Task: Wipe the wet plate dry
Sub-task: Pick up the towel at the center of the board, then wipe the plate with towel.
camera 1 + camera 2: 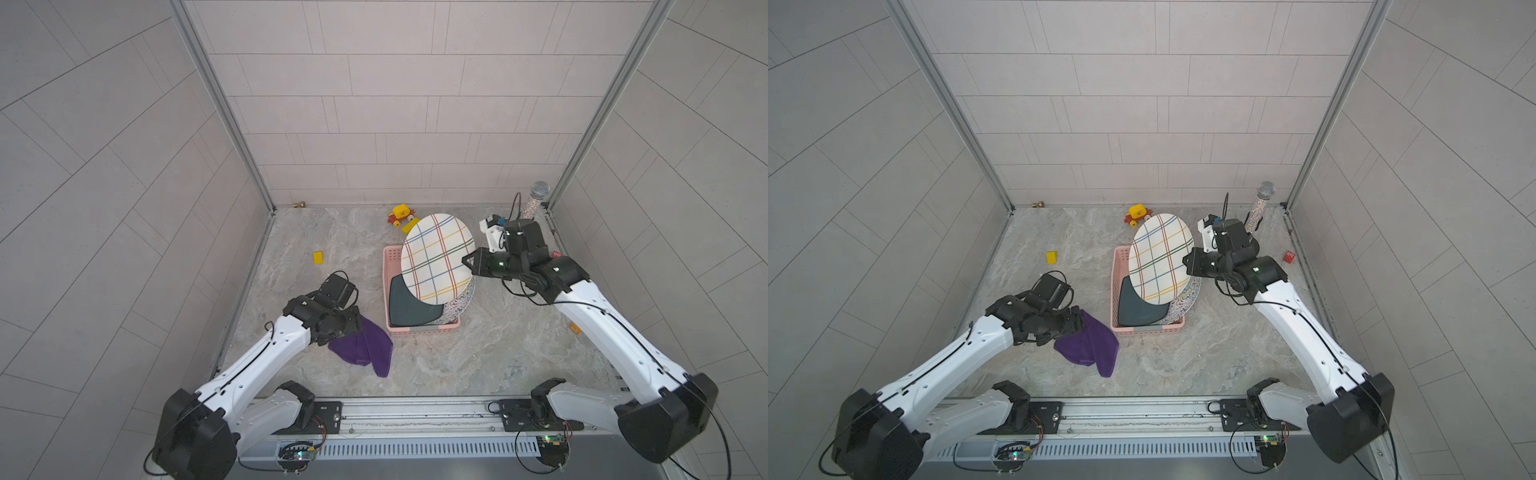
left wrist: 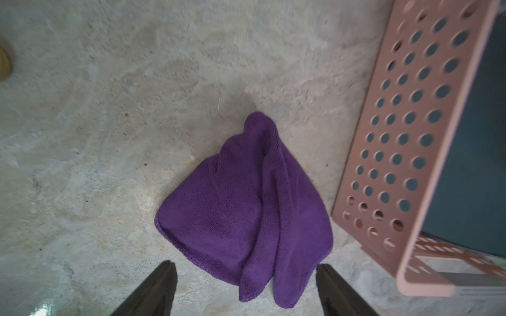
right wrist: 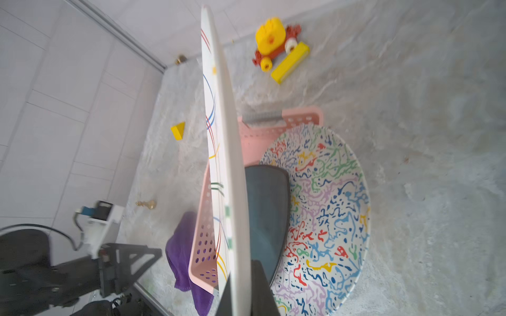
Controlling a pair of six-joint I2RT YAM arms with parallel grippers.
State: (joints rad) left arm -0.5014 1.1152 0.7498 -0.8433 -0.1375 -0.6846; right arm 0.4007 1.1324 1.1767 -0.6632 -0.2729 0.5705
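Left gripper (image 2: 245, 265) gapes empty over the crumpled purple cloth (image 2: 241, 213), while the right wrist view shows the right gripper (image 3: 243, 290) clamped on the rim of the white plaid plate (image 3: 230, 164).

The left gripper (image 2: 245, 265) is hovering low, jaws wide, while the right gripper (image 1: 468, 262) is pinching the plate (image 1: 436, 257) upright.

Light: bright, even, diffuse; shadows faint.
Glare: small sheen on the surface (image 2: 43, 307).
Blur: basket (image 2: 405, 131) smeared in left wrist view.
Distortion: walls (image 1: 83, 166) bow at top-view edges.
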